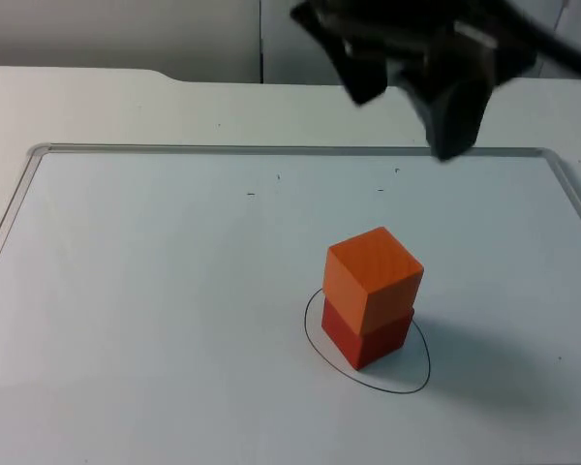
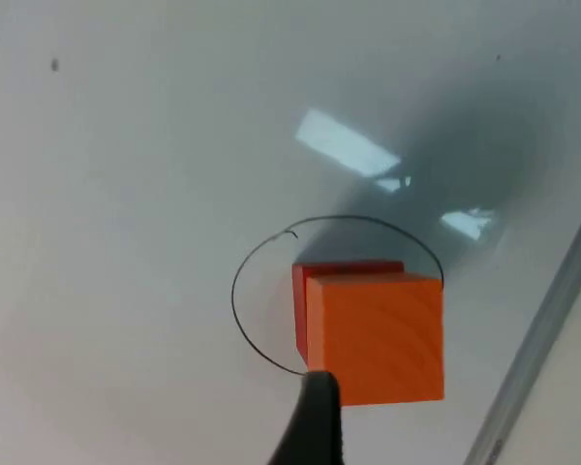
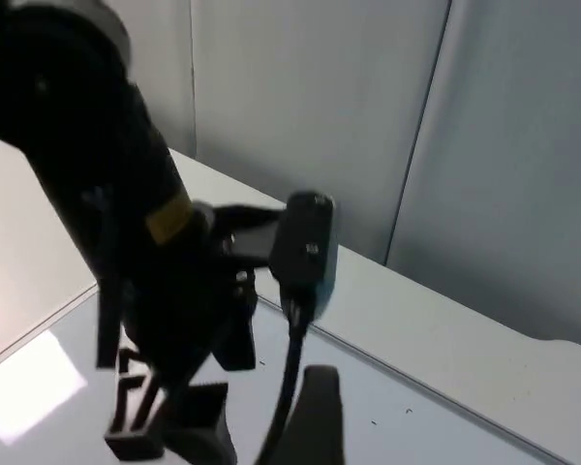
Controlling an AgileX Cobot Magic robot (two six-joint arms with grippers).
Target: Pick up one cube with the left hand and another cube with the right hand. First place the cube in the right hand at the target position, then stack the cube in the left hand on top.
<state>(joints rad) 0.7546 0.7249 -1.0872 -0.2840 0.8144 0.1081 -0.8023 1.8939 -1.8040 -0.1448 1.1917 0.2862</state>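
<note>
Your orange cube (image 1: 373, 278) sits on top of the red cube (image 1: 366, 336), and the stack stands inside the thin black oval (image 1: 418, 386) drawn on the whiteboard (image 1: 136, 310). Both are square-edged blocks with no long axis. In the top view each turns a vertical corner toward the near edge, so their sides run diagonally to the board's rim. The upper block is not quite flush, overhanging the lower one a little on the right. In the left wrist view the orange face shows faint wood grain and the red block peeks out beside it.

The board is glossy and throws back bright patches of light. It has a grey rim and a few small dark marks near its far side. Nothing stands near the stack.

Your left gripper (image 1: 412, 108) hangs high above the board's far rim, well apart from the cubes, fingers closed and empty. Your right gripper (image 3: 320, 412) waits off to the side, facing the left arm and the grey partition wall (image 3: 484, 126). You cannot tell whether it is spread or closed.
</note>
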